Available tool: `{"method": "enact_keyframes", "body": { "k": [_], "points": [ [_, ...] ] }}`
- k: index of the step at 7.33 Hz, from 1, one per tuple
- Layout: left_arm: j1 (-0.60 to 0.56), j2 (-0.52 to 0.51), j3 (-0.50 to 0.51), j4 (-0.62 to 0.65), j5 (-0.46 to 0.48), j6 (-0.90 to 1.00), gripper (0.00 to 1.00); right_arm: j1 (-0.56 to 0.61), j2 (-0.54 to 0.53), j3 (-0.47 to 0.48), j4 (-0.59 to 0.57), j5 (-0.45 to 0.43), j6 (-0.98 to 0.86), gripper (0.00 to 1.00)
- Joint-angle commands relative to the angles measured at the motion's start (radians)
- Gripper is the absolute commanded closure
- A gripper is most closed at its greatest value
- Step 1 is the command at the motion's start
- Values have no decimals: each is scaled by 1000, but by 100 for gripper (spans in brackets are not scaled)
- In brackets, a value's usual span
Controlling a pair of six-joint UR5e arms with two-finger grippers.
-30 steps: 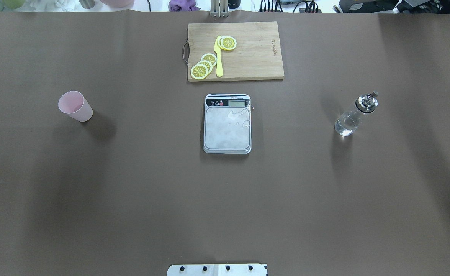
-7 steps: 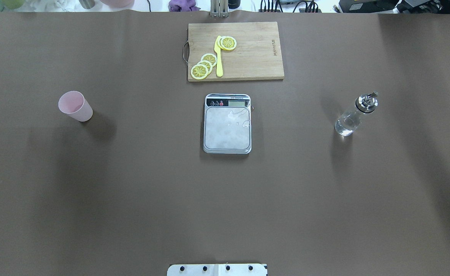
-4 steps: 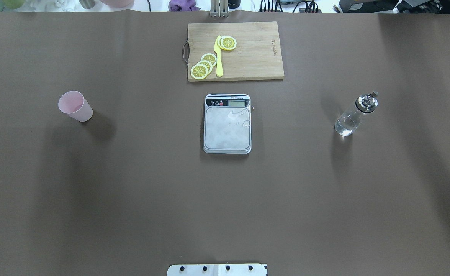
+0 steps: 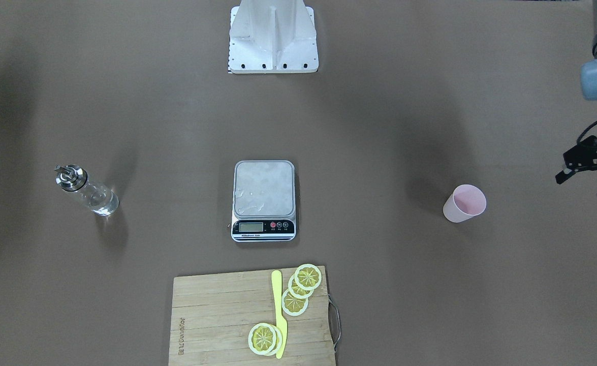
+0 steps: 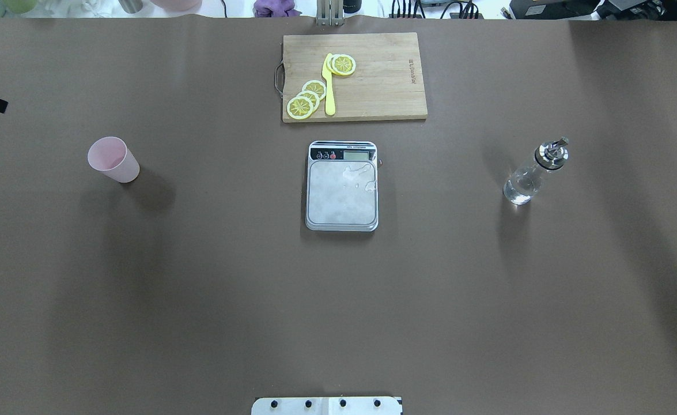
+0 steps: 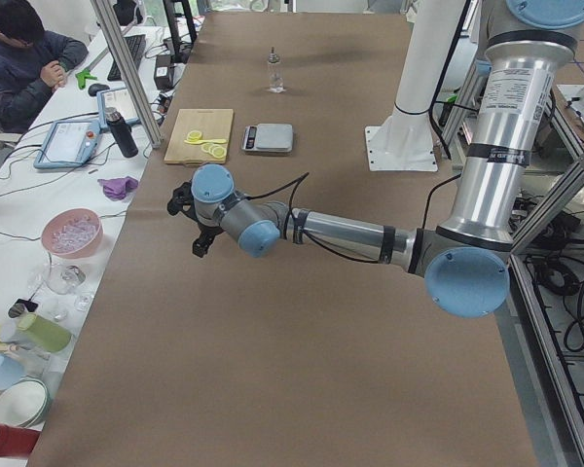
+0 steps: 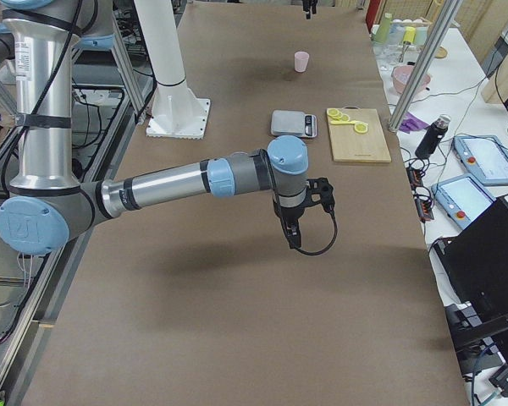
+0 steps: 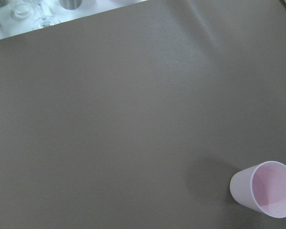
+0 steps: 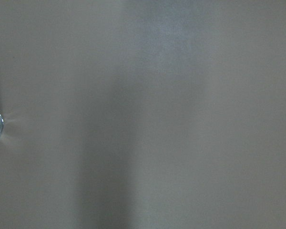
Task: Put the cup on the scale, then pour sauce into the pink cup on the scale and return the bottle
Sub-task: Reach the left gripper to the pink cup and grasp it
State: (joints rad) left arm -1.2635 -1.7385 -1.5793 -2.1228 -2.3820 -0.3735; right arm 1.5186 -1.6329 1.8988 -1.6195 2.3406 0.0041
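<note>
1. Pink plastic marks out the cup (image 5: 113,160), which is stood upright on the table, mouth up, well apart from the scale (image 5: 342,193) on the robot's left of it. Its long axis is vertical, and nothing can be seen inside it.
2. Only a few wet-looking marks are carried on the scale's steel platform, so the first step, placing the cup there, is judged not yet done.
3. On that same side of the scale, but farther out than the cup, the left gripper (image 4: 583,187) is found. Its fingers are spread apart with nothing between them. The cup therefore lies between the fingers and the scale, clear of both.
4. In the left wrist view the cup (image 8: 264,189) is caught only in the lower right corner. The gripper is judged to need centring on it before a grasp across its wall can be made.
5. The cup is best reached by the left arm, which is much the nearer.
6. On the opposite side of the scale, about as far out, the bottle (image 5: 531,176) is stood upright with clear sauce inside.
7. The right gripper (image 7: 293,230) is shown only from the side, but its fingers are spread apart.
8. Beyond the scale from the robot, a board (image 5: 384,86) with lemon slices (image 5: 309,98) and a yellow knife (image 5: 329,86) is laid.
</note>
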Motion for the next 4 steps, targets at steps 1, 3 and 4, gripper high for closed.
{"method": "enact_keyframes", "body": {
  "k": [1, 3, 4],
  "points": [
    [160, 1, -41, 0, 90, -261, 8, -2, -4, -1, 0, 0, 1, 0],
    [222, -29, -24, 4, 159, -332, 13, -2, -4, -1, 0, 0, 1, 0],
    [240, -53, 1, 3, 190, -361, 17, 0, -4, -1, 0, 0, 1, 0]
  ]
}}
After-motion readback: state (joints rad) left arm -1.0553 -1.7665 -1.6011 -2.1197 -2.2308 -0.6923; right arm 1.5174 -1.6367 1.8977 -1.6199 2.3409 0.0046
